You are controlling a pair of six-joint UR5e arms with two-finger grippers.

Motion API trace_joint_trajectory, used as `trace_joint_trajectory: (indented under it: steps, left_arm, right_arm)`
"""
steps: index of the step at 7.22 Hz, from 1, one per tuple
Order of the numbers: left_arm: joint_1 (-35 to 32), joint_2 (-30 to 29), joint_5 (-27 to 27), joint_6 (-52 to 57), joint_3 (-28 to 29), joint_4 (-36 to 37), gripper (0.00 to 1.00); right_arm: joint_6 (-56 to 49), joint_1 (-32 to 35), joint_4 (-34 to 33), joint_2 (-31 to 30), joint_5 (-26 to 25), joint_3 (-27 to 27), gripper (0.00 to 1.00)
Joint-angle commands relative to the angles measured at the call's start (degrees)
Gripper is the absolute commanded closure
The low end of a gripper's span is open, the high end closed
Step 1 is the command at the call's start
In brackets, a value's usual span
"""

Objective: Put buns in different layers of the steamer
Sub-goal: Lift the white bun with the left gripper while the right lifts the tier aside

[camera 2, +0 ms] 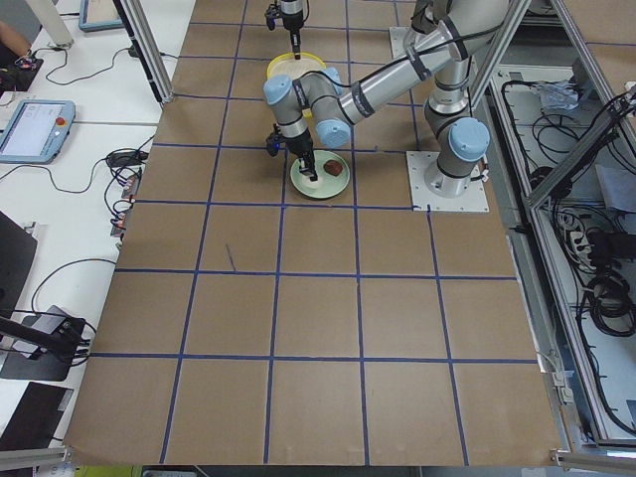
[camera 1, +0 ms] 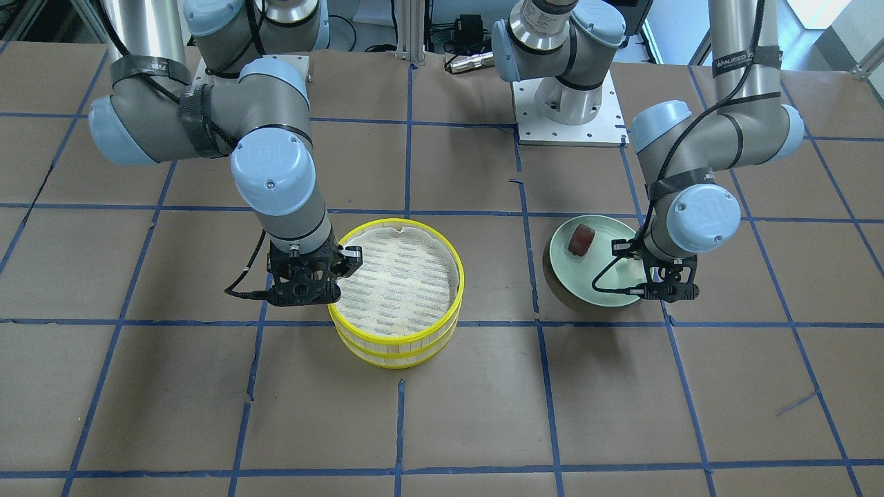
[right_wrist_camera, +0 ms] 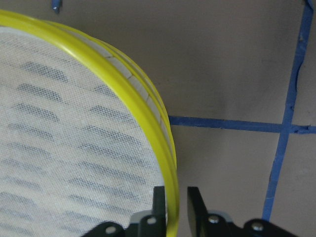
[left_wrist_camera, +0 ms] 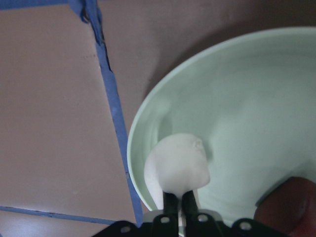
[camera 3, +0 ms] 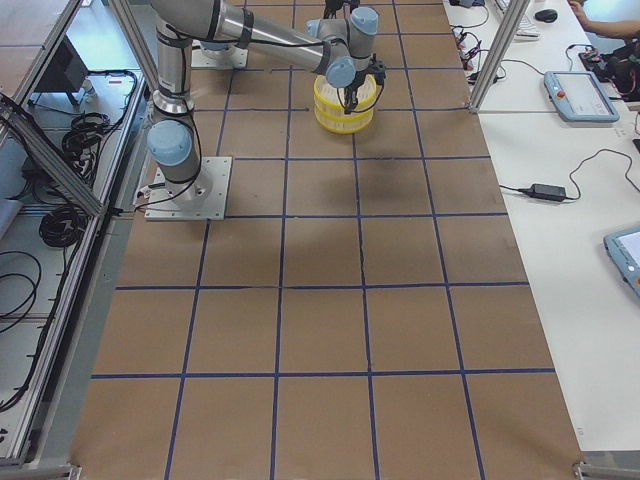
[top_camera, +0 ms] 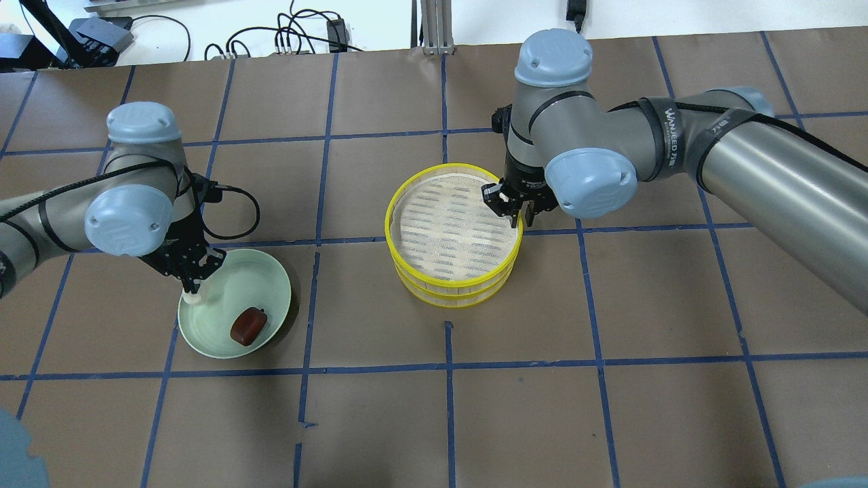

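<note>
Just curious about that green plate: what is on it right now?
The green plate holds a reddish-brown bun and a white bun, which the left claw pinches. That claw and its arm hide some of the plate.

Front-facing: across the table, steeply down, robot bases at top. Overhead: behind the robot, looking forward; both share the stacked steamer layers (top_camera: 453,234) and plate (top_camera: 271,285). Left and right exteriors: table ends, distant, looking lengthwise. Left wrist: close on plate rim (left_wrist_camera: 148,128) and white bun (left_wrist_camera: 177,163). Right wrist: close on steamer rim (right_wrist_camera: 148,108)
</note>
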Motion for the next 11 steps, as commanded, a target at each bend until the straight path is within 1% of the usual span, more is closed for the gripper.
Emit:
trace_joint_trajectory:
  steps: [1, 2, 3, 5, 7, 8, 9, 10, 11]
  left_arm:
    - [-3.83, 4.64, -0.34, 0.12, 4.62, -0.55, 0.86]
    - [-4.54, 5.0, -0.51, 0.03, 5.59, -0.63, 0.81]
    - [-4.81, 5.53, -1.73, -0.4, 6.03, -0.55, 0.97]
    - [-4.9, 5.88, -1.92, -0.67, 7.26, -0.63, 1.0]
    - [-5.17, 6.76, -8.22, -1.55, 8.14, -0.55, 1.0]
    - [-5.34, 6.76, -10.94, -3.03, 8.23, -0.02, 1.0]
    - [-6.47, 6.94, -14.71, -5.66, 8.93, -0.02, 1.0]
    - [-10.92, 7.03, -15.1, -9.86, 9.63, 0.59, 1.0]
    - [-15.49, 5.9, -16.15, -17.21, 11.47, 3.03, 1.0]
  right_arm:
    - [-0.17, -0.1, 0.31, -0.48, -1.35, 0.09, 0.94]
    - [-0.08, -0.1, 1.45, -0.75, -1.71, -0.08, 0.94]
    - [0.1, -0.1, 2.15, -1.01, -1.72, -0.43, 0.94]
    - [-0.69, -2.37, 4.78, -3.12, -1.72, -2.35, 0.95]
    - [-5.76, -11.04, 6.29, -3.21, -2.33, -3.68, 0.95]
    - [-8.92, -13.96, 6.9, -3.21, -2.33, -2.99, 0.95]
    - [-12.61, -15.73, 6.38, -3.21, -3.81, -3.07, 0.95]
    - [-14.3, -16.97, 6.21, -3.04, -7.74, -3.07, 0.95]
    - [-16.32, -17.59, 6.12, -2.43, -8.13, -2.9, 0.95]
